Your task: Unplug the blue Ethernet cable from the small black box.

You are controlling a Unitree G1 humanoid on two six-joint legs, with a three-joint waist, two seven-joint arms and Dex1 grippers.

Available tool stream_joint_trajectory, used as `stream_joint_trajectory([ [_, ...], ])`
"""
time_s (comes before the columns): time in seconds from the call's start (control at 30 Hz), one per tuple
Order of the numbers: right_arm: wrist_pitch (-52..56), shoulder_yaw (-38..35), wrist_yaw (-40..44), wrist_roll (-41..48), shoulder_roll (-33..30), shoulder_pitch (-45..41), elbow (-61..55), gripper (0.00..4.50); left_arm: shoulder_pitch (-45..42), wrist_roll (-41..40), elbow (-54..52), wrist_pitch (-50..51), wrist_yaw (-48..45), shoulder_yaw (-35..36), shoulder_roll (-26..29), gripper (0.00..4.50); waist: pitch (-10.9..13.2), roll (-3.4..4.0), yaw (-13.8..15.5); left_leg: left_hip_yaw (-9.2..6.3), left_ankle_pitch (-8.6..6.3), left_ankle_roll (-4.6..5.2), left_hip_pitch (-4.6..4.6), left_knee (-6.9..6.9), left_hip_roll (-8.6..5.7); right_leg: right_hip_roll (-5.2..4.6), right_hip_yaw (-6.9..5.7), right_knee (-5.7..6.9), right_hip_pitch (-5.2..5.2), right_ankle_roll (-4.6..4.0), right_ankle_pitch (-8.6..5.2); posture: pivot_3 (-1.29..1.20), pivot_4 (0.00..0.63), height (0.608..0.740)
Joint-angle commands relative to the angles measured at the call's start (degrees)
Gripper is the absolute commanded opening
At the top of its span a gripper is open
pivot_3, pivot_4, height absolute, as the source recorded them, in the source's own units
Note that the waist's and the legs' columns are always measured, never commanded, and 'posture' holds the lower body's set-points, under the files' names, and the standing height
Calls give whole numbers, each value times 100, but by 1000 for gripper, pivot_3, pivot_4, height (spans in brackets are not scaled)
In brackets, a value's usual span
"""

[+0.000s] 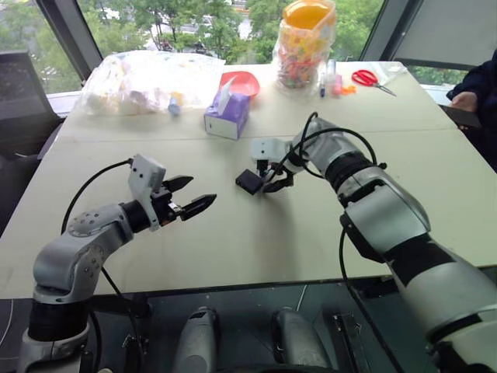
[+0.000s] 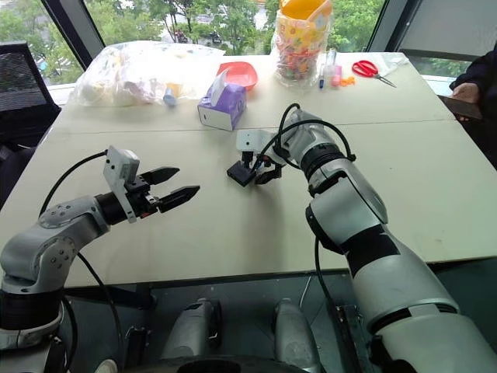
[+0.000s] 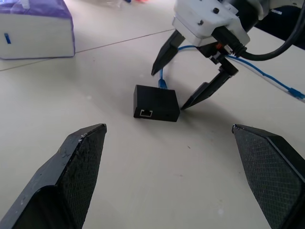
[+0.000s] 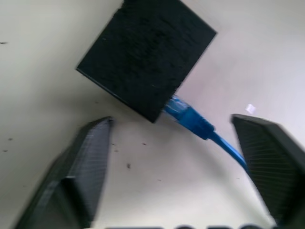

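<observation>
In the left eye view, the small black box (image 1: 249, 182) lies flat near the middle of the pale table (image 1: 233, 249), with the right gripper (image 1: 268, 176) lowered right beside it and the left gripper (image 1: 194, 196) hanging well apart on the robot's left, its fingers spread and holding nothing. A purple tissue box (image 1: 227, 116) sits farther back on the table. In the left wrist view, the right gripper's two fingers straddle the far edge of the box, apart and closed on nothing, with the blue Ethernet cable (image 3: 267, 78) running off along the table behind them. The right wrist view shows the plug seated in the side of the box, the blue boot just outside the port and between the two parted fingers. The box looks light and smooth, so it will likely slide or lift with any pull unless it is braced. The cord is limp; the stiff boot beside the port is probably the best hold, and its clear latch may need pressing.
</observation>
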Motion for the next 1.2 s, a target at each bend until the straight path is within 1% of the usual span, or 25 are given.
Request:
stream_joint_trajectory([
  [0.03,77,-68,-102,-149,142,144,135,2081,2,-29,-165,-163,29,113,19,4500,0,0,-42,0,0,0,3,0,0,0,0,3,1,0,0,0,150,735],
  [0.17,149,-239,4,-105,314,133,126,49,60,-22,-191,-214,71,103,-10,4500,0,0,-53,0,1,-2,12,1,1,0,0,17,2,0,-1,0,150,735],
  [0.37,250,-539,355,55,303,86,36,49,102,-69,-179,-226,79,83,-3,4500,1,1,-57,0,1,-2,12,1,1,-1,1,26,0,-1,-2,0,150,735],
  [0.43,163,-719,322,175,215,75,-81,49,44,-75,-107,-218,45,70,13,4500,2,2,-57,0,1,-2,12,-2,1,-1,0,26,-3,0,-2,0,150,735],
  [0.53,-413,-801,47,187,-7,242,-491,49,-85,-179,28,-131,-27,108,32,4500,4,3,-34,0,1,-3,6,-11,1,0,0,26,-12,3,-1,0,150,735],
  [0.6,-657,-858,139,276,-169,511,-1036,49,-187,-271,133,-42,-104,112,68,4500,5,2,-12,0,3,-4,-7,-13,1,0,1,29,-27,4,-1,0,150,735],
  [0.63,-683,-878,174,324,-286,771,-1575,49,-247,-319,187,4,-156,97,94,4500,5,3,-13,-1,6,-10,-20,-11,1,0,1,35,-39,12,2,0,150,735],
  [0.7,-800,-894,29,248,-841,2006,-4057,49,-547,-341,474,102,-329,-15,171,4500,5,-3,72,0,7,-11,-30,-11,-1,-1,3,37,-51,24,6,0,150,735],
  [0.73,-853,-915,-98,184,-1060,2540,-5120,49,-680,-329,620,119,-426,-73,207,4500,6,0,112,-4,8,-12,-35,-10,-2,-1,2,39,-52,33,1,0,150,735],
  [0.77,-822,-929,-225,98,-1199,2906,-5848,49,-773,-314,731,130,-503,-115,234,4500,7,0,161,1,7,-13,-35,-11,-2,-2,4,39,-56,37,-1,0,150,735],
  [0.83,-733,-935,-652,-271,-1398,3464,-6888,49,-977,-359,979,186,-675,-169,260,4500,9,3,153,2,8,-15,-37,-23,-5,-3,4,39,-64,42,-5,0,150,735],
  [0.97,-1055,-807,-1477,-1062,-1704,4160,-8028,49,-1434,-361,1440,240,-981,-299,257,4500,11,4,128,2,17,-28,-31,-24,-3,0,5,48,-71,37,-7,0,150,735],
  [1.03,-920,-811,-1683,-1232,-1699,4436,-8529,49,-1699,-343,1688,263,-1195,-420,263,4500,10,2,146,0,20,-31,-25,-23,-3,2,5,50,-67,21,-16,0,150,735],
  [1.2,-522,-835,-1979,-1504,-1494,4446,-8908,49,-2048,-336,1948,293,-1541,-617,229,4500,10,1,148,1,21,-30,-30,-8,-3,1,6,47,-62,19,-17,0,150,735],
])
